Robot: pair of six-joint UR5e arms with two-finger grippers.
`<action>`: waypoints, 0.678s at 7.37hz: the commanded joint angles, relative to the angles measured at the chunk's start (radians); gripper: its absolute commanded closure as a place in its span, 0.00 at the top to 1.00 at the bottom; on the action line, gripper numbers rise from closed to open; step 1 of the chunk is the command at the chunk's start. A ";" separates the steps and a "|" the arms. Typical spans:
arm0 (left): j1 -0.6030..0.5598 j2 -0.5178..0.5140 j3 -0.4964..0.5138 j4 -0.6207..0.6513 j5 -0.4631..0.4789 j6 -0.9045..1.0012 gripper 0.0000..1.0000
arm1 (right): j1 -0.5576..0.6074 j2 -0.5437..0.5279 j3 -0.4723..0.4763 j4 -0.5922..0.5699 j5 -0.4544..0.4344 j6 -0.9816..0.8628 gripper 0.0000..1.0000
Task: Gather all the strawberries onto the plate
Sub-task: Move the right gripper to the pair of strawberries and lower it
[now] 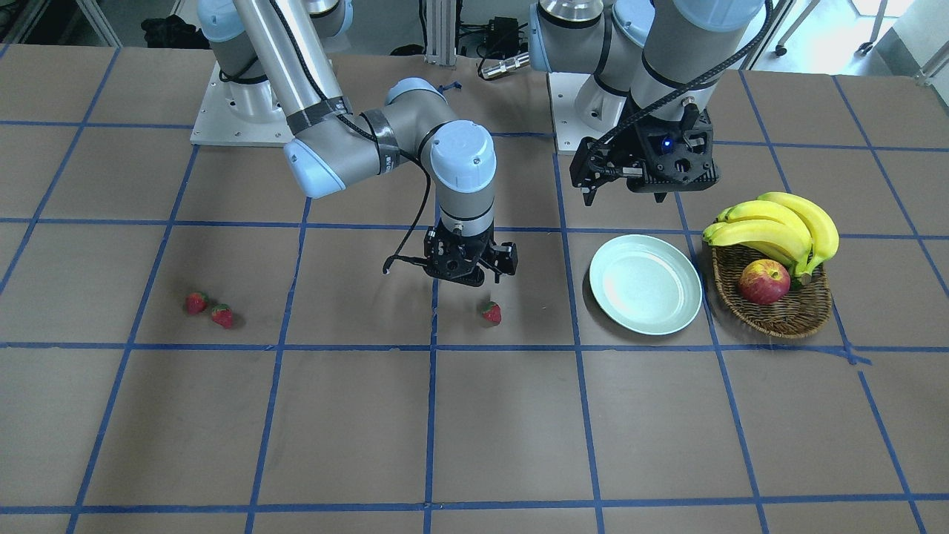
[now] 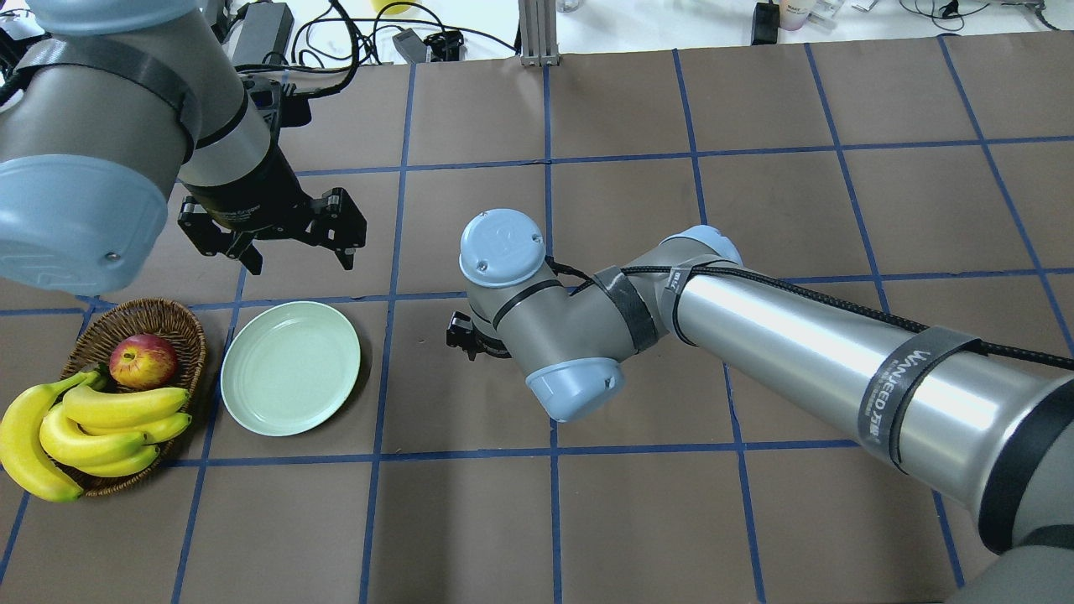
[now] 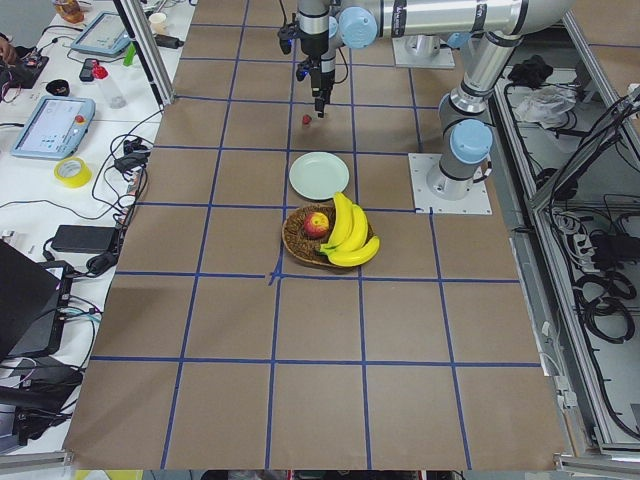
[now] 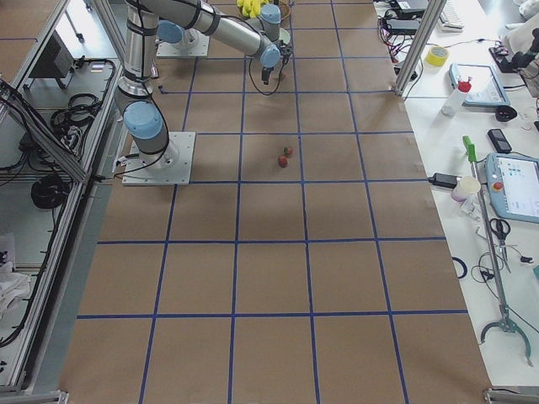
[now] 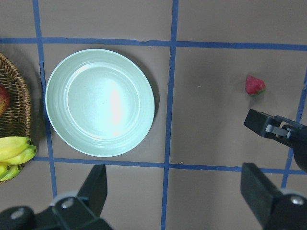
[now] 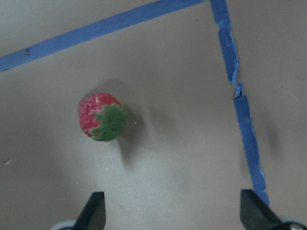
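One strawberry lies on the table just in front of my right gripper. The right wrist view shows this strawberry left of centre, beyond the tip of the left-hand finger; the right gripper is open, empty and above it. Two more strawberries lie together far out on my right side. The pale green plate is empty. My left gripper hovers open and empty on the near side of the plate. In the left wrist view, the plate and the near strawberry both show.
A wicker basket with an apple and a bunch of bananas stands beside the plate, on its far side from the strawberries. In the overhead view my right arm covers the strawberries. Blue tape lines grid the brown table.
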 commanded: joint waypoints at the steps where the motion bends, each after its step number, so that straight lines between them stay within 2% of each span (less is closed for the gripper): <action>1: -0.001 0.000 0.001 0.002 -0.001 -0.001 1.00 | -0.075 -0.062 -0.006 0.018 -0.044 -0.103 1.00; 3: -0.001 0.000 0.002 0.008 -0.001 -0.001 1.00 | -0.306 -0.183 -0.003 0.239 -0.059 -0.451 1.00; 5: 0.001 0.000 0.000 0.007 0.000 0.002 1.00 | -0.528 -0.208 0.008 0.263 -0.214 -0.719 1.00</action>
